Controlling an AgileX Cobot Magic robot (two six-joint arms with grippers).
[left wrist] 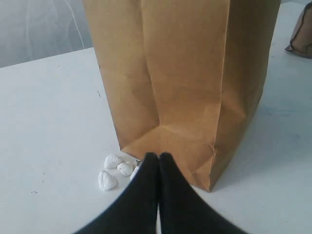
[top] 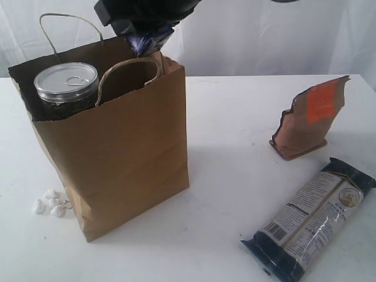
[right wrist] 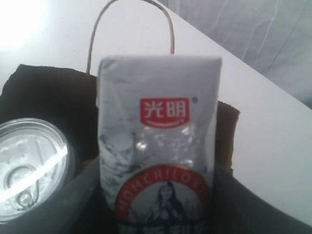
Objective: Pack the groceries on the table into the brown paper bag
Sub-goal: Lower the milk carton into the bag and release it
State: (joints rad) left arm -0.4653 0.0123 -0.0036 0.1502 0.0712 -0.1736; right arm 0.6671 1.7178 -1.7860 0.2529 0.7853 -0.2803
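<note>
The brown paper bag [top: 126, 150] stands upright on the white table [top: 235, 170]. A silver pull-tab can [top: 66, 81] sits inside it near the rim, and its lid also shows in the right wrist view [right wrist: 29, 165]. My right gripper [top: 144, 26] hovers over the bag's mouth, shut on the small blue-white carton [right wrist: 158, 141], whose end pokes out below the fingers [top: 150, 42]. My left gripper [left wrist: 158, 157] is shut and empty, low beside the bag's bottom corner [left wrist: 195, 156]. The brown orange-labelled pouch [top: 310, 117] and long dark-blue packet [top: 308, 220] lie on the table to the right.
Several small white pebble-like pieces [top: 51, 202] lie at the bag's left foot, right by my left fingertips [left wrist: 114, 168]. The bag's two loop handles [top: 126, 70] stand up around the opening. A white curtain hangs behind the table.
</note>
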